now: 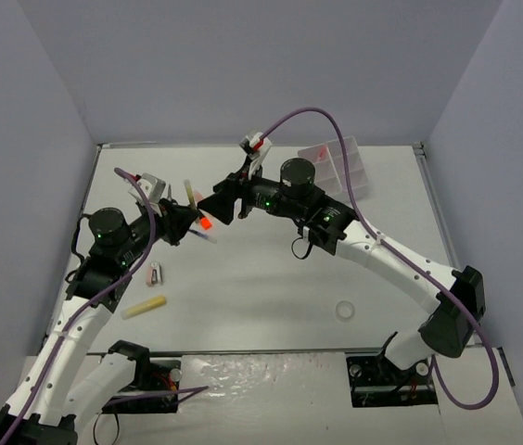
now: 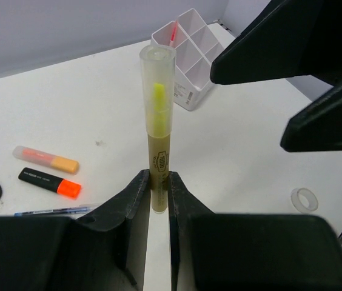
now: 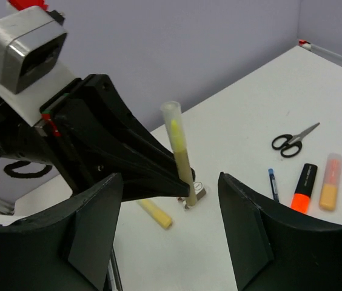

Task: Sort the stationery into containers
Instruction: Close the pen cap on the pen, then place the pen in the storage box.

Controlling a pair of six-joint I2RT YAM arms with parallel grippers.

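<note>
Left wrist: my left gripper (image 2: 157, 182) pinches the yellow highlighter (image 2: 157, 115), right gripper (image 3: 168, 182) wide; releasing early would drop it.

We see a highlighter (image 2: 159, 130) with a frosted, see-through plastic cap over a matt tan barrel. The fingers (image 2: 128, 203) gripping it look like matt black plastic. The worktop (image 2: 86, 91) is smooth matt white. At one o'clock, the organiser (image 2: 190, 85) is glossy white plastic.
</note>
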